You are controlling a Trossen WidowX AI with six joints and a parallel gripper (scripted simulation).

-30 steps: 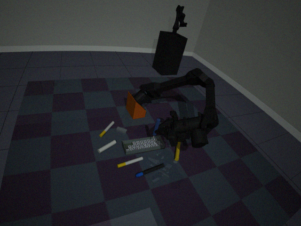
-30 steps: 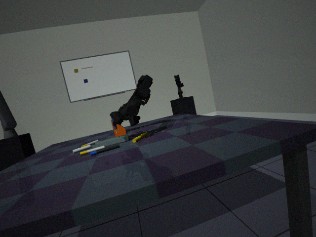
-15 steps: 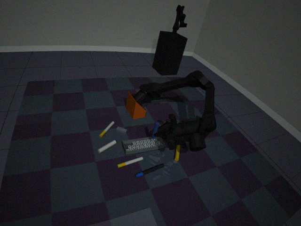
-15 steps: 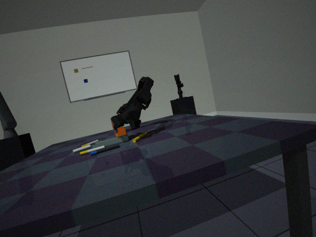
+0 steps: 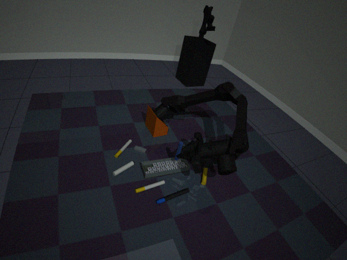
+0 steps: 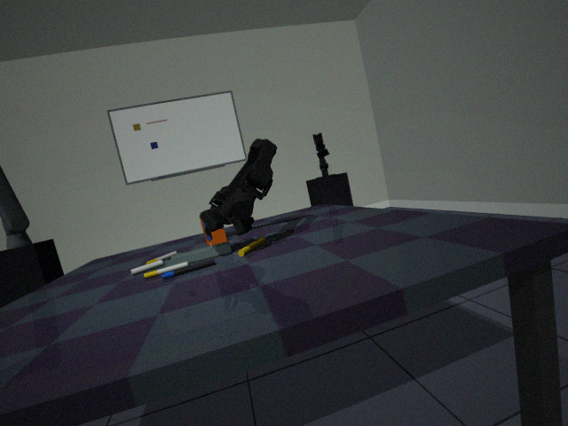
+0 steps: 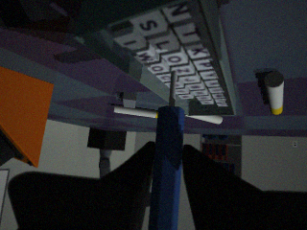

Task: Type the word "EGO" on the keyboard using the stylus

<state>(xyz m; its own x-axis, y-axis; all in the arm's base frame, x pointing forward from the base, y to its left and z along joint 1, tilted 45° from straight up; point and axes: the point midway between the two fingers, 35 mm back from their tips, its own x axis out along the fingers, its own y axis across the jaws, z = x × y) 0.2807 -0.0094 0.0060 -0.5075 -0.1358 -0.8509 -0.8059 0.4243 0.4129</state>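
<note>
We have the slim blue stylus (image 5: 179, 149) (image 6: 209, 237) (image 7: 169, 163) pinched between the fingers of our black gripper (image 5: 180, 153) (image 6: 209, 227) (image 7: 168, 149). It leans at a tilt over the far right part of the grey-green keyboard (image 5: 165, 167) (image 6: 197, 253) (image 7: 184, 62), its thin grey tip pointing towards the pale lettered keys. We cannot tell whether the tip touches a key or whether any key is pressed down.

Our black jointed arm (image 5: 241, 120) (image 6: 262, 160) reaches in from the right above the checkered purple and blue-grey table (image 5: 84, 212) (image 6: 320, 284). Beyond the keyboard we see an orange wedge-shaped block (image 5: 160, 130) (image 6: 219, 236) (image 7: 26, 110), with a small grey block (image 5: 140, 149) (image 7: 129, 100) lying nearer, to its left.

To the left of the keyboard lie a plain white cylinder (image 5: 123, 168) (image 6: 146, 267) and, farther off, a white marker with a yellow end (image 5: 123, 148) (image 6: 161, 257). On its near side we find a second yellow-ended white marker (image 5: 149, 186) (image 6: 166, 270) and a black marker with a blue end (image 5: 173, 195) (image 6: 190, 268). A yellow cylinder (image 5: 204, 176) (image 6: 251, 246) lies to the right, partly behind our arm in the top view.
</note>
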